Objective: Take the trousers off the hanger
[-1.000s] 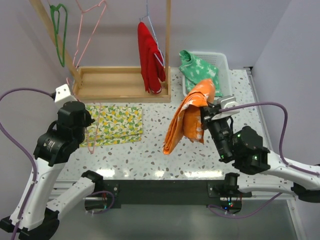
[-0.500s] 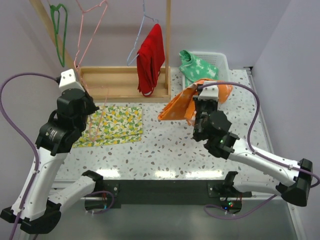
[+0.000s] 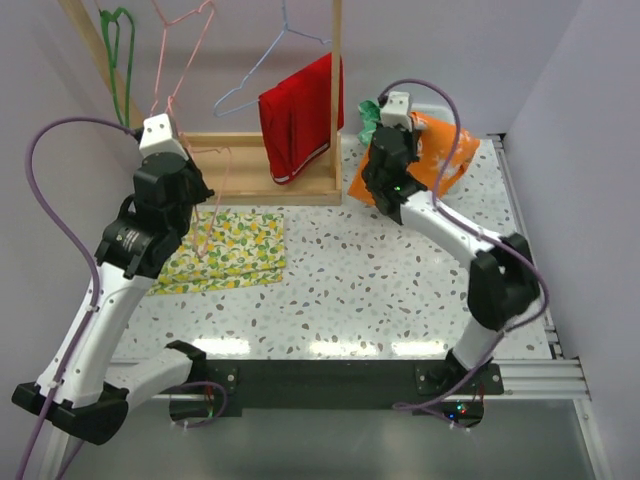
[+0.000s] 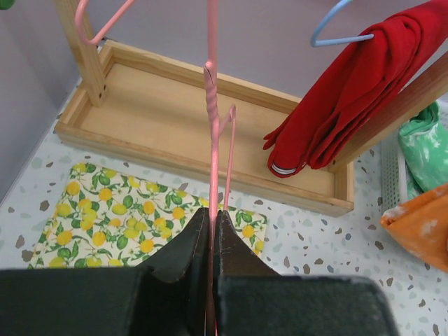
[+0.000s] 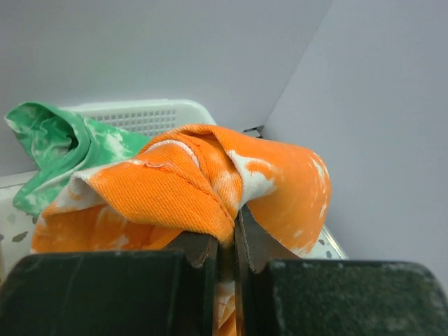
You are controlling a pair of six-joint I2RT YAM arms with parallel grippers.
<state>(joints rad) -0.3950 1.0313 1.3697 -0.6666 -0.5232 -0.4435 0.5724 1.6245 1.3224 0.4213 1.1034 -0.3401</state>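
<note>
Over the far-right basket point(image 5: 154, 115), right gripper point(image 5: 224, 241) pinches orange trousers point(image 5: 182, 189) beside green trousers point(image 5: 56, 140); left gripper point(image 4: 212, 231) clamps pink hanger point(image 4: 212, 140); red trousers point(image 3: 295, 115) hang between them.

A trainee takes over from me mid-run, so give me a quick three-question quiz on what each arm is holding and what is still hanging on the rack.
1. True or false: the red trousers are draped over the blue hanger.
2. What is the right gripper shut on? A) the orange trousers B) the green trousers C) the lemon-print cloth
3. What colour is the hanger that the left gripper is shut on?

Key: 1 true; 2 A; 3 pink.
</note>
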